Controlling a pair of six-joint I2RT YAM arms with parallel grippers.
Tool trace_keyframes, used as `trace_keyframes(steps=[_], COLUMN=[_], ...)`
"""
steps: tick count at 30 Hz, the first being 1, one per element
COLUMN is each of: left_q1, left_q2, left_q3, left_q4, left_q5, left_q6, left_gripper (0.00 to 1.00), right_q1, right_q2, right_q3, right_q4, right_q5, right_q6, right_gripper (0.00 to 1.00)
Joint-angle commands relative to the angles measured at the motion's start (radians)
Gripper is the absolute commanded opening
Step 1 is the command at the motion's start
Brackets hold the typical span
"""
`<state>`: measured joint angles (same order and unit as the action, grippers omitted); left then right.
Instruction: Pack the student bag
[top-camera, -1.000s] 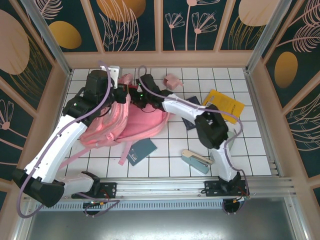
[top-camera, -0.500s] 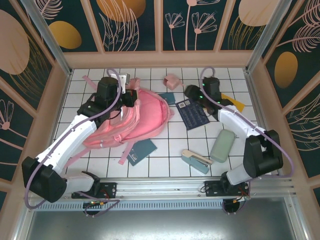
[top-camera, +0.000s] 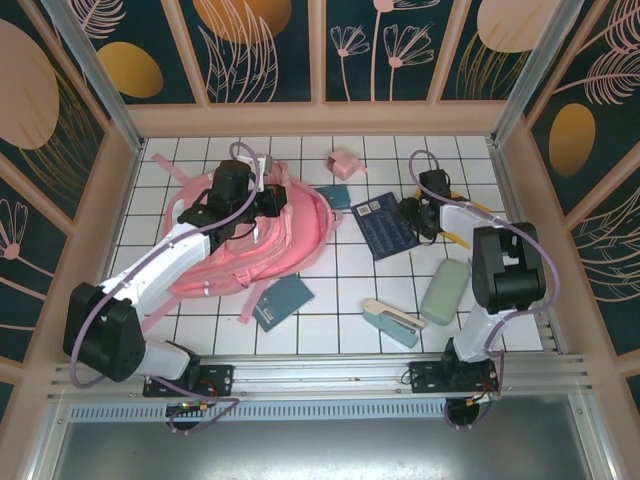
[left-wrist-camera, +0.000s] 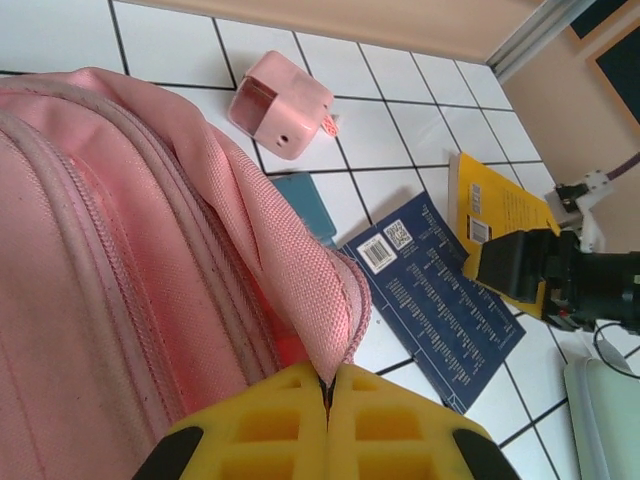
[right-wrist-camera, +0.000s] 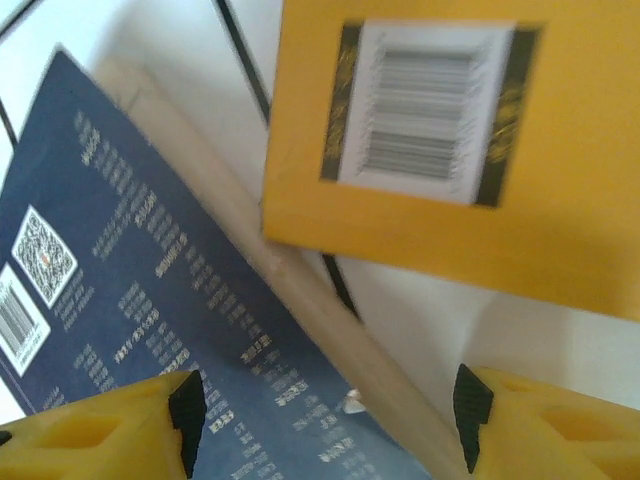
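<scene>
The student bag (top-camera: 285, 235), a large pink backpack, lies at the left centre of the tiled table. My left gripper (top-camera: 276, 201) is shut on the edge of the bag's opening flap (left-wrist-camera: 335, 300), the yellow fingers (left-wrist-camera: 260, 420) pinching the fabric and lifting it. My right gripper (top-camera: 408, 218) is open and low over the right edge of a dark blue book (top-camera: 383, 226). The book's pale page edge (right-wrist-camera: 330, 330) lies between the spread fingertips (right-wrist-camera: 186, 420). A yellow book (right-wrist-camera: 450, 150) lies just beyond it, touching or overlapping that edge.
A small pink box (top-camera: 346, 163) and a teal booklet (top-camera: 337, 196) lie behind the bag. A dark teal notebook (top-camera: 283, 301), a stapler (top-camera: 391, 322) and a green case (top-camera: 445, 290) lie toward the front. Wooden walls enclose the table.
The right arm swung away from the bag to the right and came down on the blue book's edge. The left gripper shifted right with the bag's flap, spreading the bag.
</scene>
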<state>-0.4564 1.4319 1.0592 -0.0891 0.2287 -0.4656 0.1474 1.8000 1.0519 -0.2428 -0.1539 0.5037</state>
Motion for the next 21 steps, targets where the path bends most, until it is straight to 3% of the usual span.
trace_keyframes(steps=[1, 9, 16, 21], left_q1=[0.003, -0.034, -0.048, -0.078], left_q2=[0.021, 0.139, 0.275, 0.334], left_q3=[-0.010, 0.008, 0.072, 0.087], left_q4=[0.065, 0.048, 0.016, 0.012], left_q5=[0.018, 0.036, 0.067, 0.061], left_q6=[-0.013, -0.022, -0.028, -0.024], left_gripper=[0.00, 0.00, 0.00, 0.00], right_q1=[0.000, -0.015, -0.015, -0.016], right_q2=[0.014, 0.041, 0.088, 0.094], right_q3=[0.014, -0.058, -0.059, -0.110], right_q4=[0.027, 0.204, 0.324, 0.537], right_q5=[-0.193, -0.538, -0.633, -0.734], right_q6=[-0.027, 0.067, 0.134, 0.267], right_gripper=[0.68, 0.59, 0.58, 0.55])
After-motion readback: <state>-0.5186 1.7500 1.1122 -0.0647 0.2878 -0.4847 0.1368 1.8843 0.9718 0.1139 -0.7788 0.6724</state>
